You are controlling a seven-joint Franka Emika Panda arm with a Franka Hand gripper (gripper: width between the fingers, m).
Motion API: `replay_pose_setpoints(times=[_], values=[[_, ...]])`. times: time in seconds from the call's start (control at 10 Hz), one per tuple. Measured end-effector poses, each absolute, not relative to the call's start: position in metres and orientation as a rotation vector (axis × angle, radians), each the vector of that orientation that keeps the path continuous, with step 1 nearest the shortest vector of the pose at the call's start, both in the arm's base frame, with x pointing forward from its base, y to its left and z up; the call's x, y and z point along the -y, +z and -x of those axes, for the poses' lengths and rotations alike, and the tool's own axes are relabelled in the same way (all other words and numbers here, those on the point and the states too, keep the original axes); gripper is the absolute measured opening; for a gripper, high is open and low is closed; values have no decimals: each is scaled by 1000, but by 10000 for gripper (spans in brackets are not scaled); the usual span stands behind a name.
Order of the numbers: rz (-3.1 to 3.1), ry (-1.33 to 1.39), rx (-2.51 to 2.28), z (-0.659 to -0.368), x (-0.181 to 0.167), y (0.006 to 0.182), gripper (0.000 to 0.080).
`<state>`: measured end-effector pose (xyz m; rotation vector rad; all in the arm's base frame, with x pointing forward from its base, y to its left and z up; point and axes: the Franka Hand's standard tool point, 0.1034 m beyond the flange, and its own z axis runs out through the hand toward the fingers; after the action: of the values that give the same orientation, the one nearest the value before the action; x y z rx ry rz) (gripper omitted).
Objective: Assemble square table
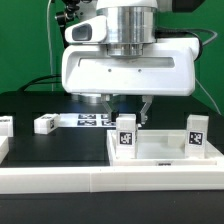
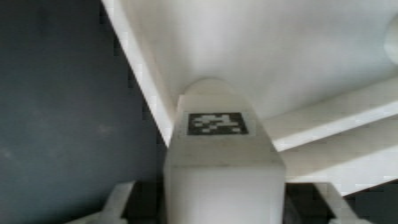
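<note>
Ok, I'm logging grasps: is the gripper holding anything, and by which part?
Yes, a leg, by its top end. A short white blocky plastic leg with a black-and-white tag sits between the fingers of the gripper, and they clamp its sides.

Tabletop sits at the exterior view's right, two legs upright on it. A loose leg lies left. The marker board lies behind, between them.

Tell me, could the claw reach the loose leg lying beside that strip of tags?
Probably yes: the loose leg lies alone on the black table, nothing over it, and the gripper hangs nearby above the tabletop.
</note>
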<state>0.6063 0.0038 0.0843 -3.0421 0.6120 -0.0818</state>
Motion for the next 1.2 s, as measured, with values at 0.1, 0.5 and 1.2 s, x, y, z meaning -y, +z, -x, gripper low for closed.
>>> replay_pose_setpoints(times=[0.1,0.5,1.2], values=[[3007,-80,-758,-606,-3,84,288],[2809,-109,-1297,-606,-7,84,288],[2206,-60,-2101,-606,-8,84,290]])
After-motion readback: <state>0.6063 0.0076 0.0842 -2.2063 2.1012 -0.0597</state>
